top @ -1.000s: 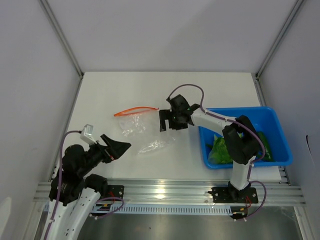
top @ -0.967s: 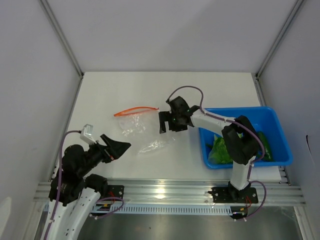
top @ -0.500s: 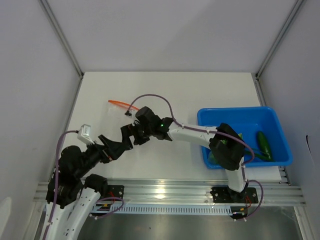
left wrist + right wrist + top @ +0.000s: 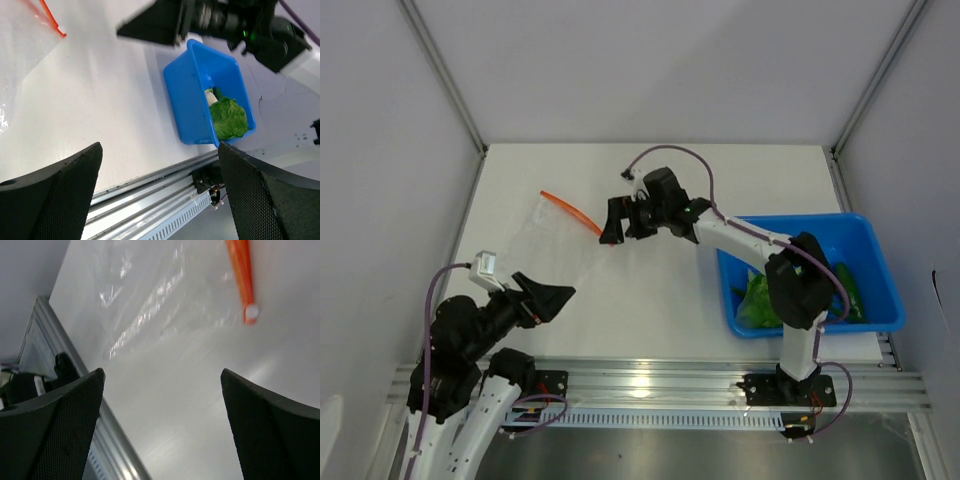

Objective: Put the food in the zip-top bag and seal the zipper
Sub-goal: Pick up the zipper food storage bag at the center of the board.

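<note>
Zip-top bag lies flat on the white surface, left of centre, its clear film hard to trace from above. At the right, the blue bin holds the food. Spread wide, the right fingers hover at the near end of the zipper, apparently without touching it. Nearer the front edge, the left fingers are also wide apart and hold nothing.

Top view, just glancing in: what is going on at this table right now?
Two robot arms are set to bag vegetables, but nothing is held. The right end effector hovers open beside the zipper of the clear zip-top bag, which lies flat. The left end effector is open too. The food sits in the blue bin.
</note>
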### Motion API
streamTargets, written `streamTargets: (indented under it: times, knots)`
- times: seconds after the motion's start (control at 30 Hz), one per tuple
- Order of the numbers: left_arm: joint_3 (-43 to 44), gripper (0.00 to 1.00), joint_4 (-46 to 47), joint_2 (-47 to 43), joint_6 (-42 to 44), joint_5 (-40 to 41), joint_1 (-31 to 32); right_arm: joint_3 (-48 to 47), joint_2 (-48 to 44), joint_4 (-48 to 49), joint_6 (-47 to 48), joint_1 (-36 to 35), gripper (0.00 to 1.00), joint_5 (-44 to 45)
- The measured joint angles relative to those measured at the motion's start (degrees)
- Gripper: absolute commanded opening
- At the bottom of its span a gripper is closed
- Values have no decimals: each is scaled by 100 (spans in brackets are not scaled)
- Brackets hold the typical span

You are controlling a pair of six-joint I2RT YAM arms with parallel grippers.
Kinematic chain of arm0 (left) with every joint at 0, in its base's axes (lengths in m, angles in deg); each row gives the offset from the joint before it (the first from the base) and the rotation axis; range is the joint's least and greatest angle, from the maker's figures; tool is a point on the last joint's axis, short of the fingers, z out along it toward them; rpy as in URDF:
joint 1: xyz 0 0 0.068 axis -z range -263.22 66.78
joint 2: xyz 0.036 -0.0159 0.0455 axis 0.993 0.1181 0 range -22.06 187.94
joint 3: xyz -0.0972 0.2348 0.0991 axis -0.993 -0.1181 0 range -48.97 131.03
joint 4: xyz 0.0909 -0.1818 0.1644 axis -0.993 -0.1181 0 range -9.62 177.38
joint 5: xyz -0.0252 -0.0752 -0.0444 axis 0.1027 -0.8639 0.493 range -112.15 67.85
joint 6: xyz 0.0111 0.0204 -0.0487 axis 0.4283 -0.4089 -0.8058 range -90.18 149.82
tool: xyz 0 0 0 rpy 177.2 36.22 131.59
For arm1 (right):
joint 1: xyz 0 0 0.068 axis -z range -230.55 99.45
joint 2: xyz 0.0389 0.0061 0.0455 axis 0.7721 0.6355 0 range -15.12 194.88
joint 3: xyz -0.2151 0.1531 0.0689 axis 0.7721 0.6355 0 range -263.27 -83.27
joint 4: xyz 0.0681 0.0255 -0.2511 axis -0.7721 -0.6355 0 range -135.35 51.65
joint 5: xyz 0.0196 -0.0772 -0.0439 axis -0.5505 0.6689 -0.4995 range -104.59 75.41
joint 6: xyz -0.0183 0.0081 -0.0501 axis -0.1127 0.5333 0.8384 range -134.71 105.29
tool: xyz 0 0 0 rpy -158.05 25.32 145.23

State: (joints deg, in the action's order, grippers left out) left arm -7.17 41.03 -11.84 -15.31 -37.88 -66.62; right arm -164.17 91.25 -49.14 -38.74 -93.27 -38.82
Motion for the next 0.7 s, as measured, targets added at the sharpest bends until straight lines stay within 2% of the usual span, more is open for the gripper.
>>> streamTargets:
  times: [0.17,0.4,0.57,0.7]
  knots:
    - [-236,97,-13,-146,-127,-166,0,-1851,1545,326,413,162,99,-260]
    - [-284,97,-120,-448,-162,-286,0,-3126,3132,164,776,256,99,-546]
    - [-354,97,-142,-479,-197,-343,0,-3477,3532,256,796,334,99,-997]
    - [-417,98,-140,-468,-197,-402,2,-3560,3622,564,686,356,92,-1532]
